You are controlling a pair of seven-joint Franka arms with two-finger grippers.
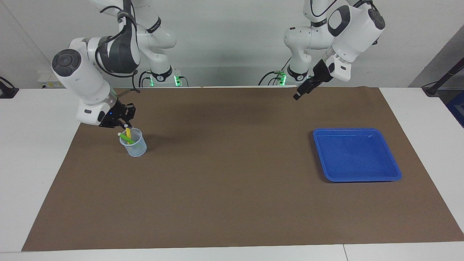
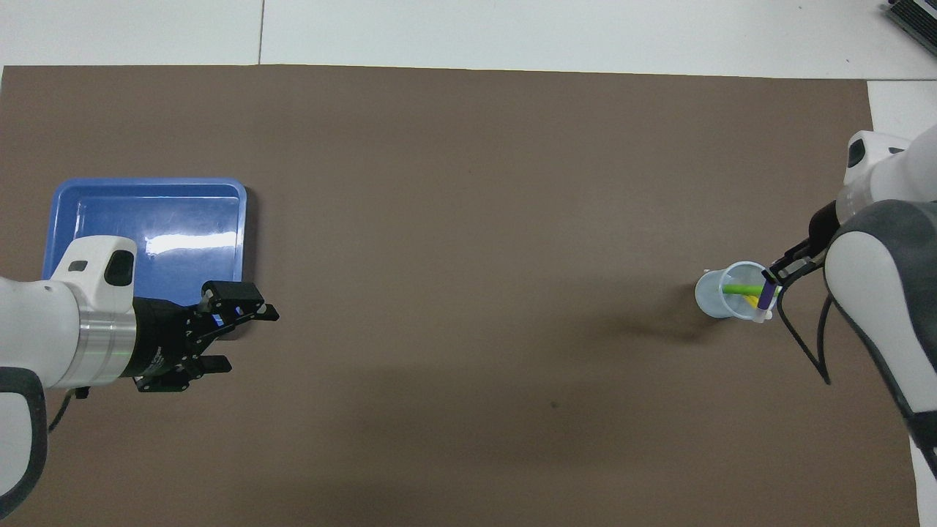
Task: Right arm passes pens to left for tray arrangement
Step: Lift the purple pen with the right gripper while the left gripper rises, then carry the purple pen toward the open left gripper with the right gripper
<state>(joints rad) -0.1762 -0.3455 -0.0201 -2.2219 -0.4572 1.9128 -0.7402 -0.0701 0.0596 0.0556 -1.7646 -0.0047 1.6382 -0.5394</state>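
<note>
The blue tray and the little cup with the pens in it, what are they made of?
The blue tray looks like smooth, glossy plastic: a bright white glare streak shines on its floor. The cup looks like thin, pale see-through plastic, since the pens show through its wall. Whether it is mesh or solid is hard to tell.

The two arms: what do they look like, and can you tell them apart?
Both are white, rounded, jointed arms with dark grey panels and round grey joint caps. Each ends in a silver collar and a black claw: the left gripper and the right gripper, which shows a small blue light. Thin black cables loop alongside.
</note>
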